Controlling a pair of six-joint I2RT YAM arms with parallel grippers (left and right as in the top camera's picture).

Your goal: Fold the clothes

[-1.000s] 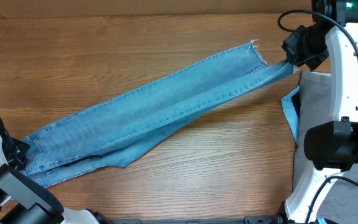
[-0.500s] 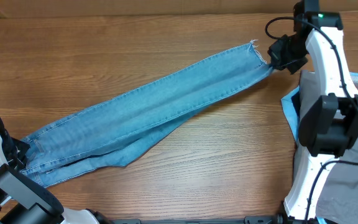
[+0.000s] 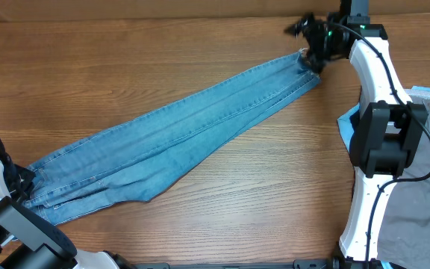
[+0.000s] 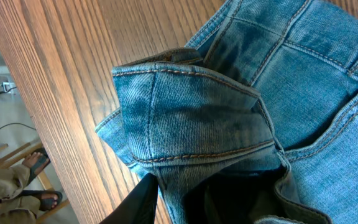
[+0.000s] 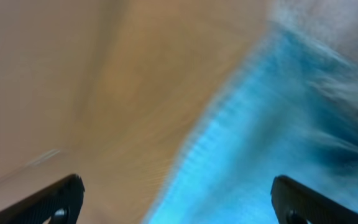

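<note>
The clothes in play are light-blue jeans (image 3: 178,127), lying flat and stretched diagonally across the wooden table. Their frayed ankle hem (image 3: 304,63) points to the far right and the waistband (image 3: 39,183) to the near left. My right gripper (image 3: 308,37) hovers just above and beyond the hem, open, holding nothing. Its blurred wrist view shows both fingertips (image 5: 61,198) wide apart over wood and blue cloth. My left gripper (image 3: 21,187) sits at the waistband. In the left wrist view, bunched denim (image 4: 191,118) covers the jaws and two dark fingers show.
Grey trousers (image 3: 424,187) and a bright blue item (image 3: 347,131) lie at the right edge beside the right arm's base. The table's left edge (image 4: 48,124) runs close to the waistband, with a chair and a person's sandalled foot (image 4: 36,165) beyond it.
My right gripper has opened and let go of the ankle end, moving left and toward the table's far side. The pulled-out leg end has settled back by the hem. The left arm has stayed put.
</note>
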